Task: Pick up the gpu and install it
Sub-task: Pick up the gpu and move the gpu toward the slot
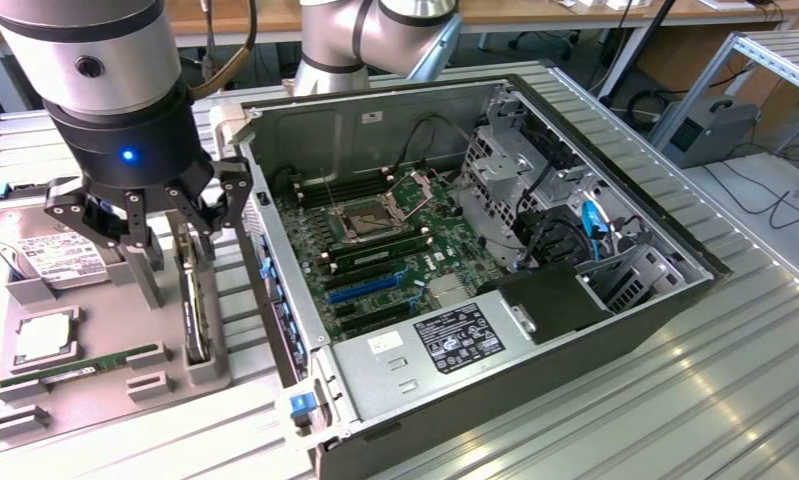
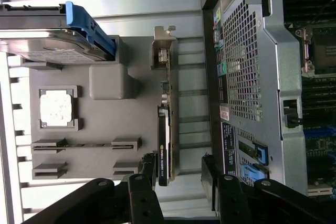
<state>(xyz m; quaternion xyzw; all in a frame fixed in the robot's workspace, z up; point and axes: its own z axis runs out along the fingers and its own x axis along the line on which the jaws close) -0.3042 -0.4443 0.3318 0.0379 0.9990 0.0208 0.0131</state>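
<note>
Gripper hangs over the grey fixture tray at the exterior view's left, just beside the open computer case. We note its jaws part open, with nothing held between them.

The gpu stands on its long edge in a slot of the tray, on the side nearest the case — not yet lifted. In the wrist view its black cooler end reaches into the gap between the fingers, closer to one than to the other. Whether that finger touches the card we cannot tell. The silver end bracket is at the end of the card away from the gripper.

Also on the tray we see:
- a hard drive with a blue rail along one side
- a processor chip lying flat in a square recess
- a narrow memory stick on edge between two holders

Inside the case the motherboard lies exposed, with the CPU socket near its middle and a blue expansion slot uncovered. A power supply with a printed label sits by the near wall. Tray and case both rest on a slatted metal table.
</note>
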